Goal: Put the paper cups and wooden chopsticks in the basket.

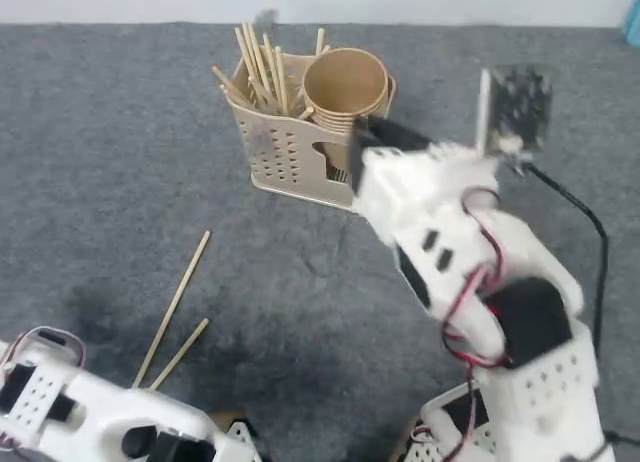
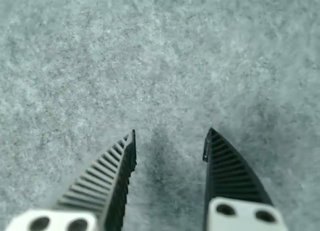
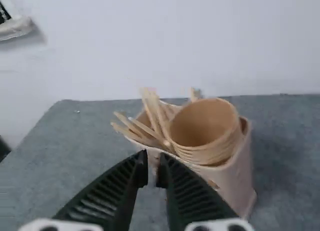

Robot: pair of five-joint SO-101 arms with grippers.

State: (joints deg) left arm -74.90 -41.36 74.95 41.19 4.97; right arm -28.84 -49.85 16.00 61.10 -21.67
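Clearly the grey mat (image 1: 100, 132) is the forgiving part; the basket (image 1: 285, 157) standing on it looks light. It holds the stacked paper cups (image 1: 345, 82) and a bunch of chopsticks (image 1: 258, 67). The right gripper (image 3: 151, 171), jaws nearly together on nothing, is raised short of the basket, higher than its wall, but a careless swing down could tip it. Two loose chopsticks (image 1: 172, 309) lie flat near the left arm. The left gripper (image 2: 170, 141), jaws apart over bare mat, could roll or flick such thin sticks instead of pinching them
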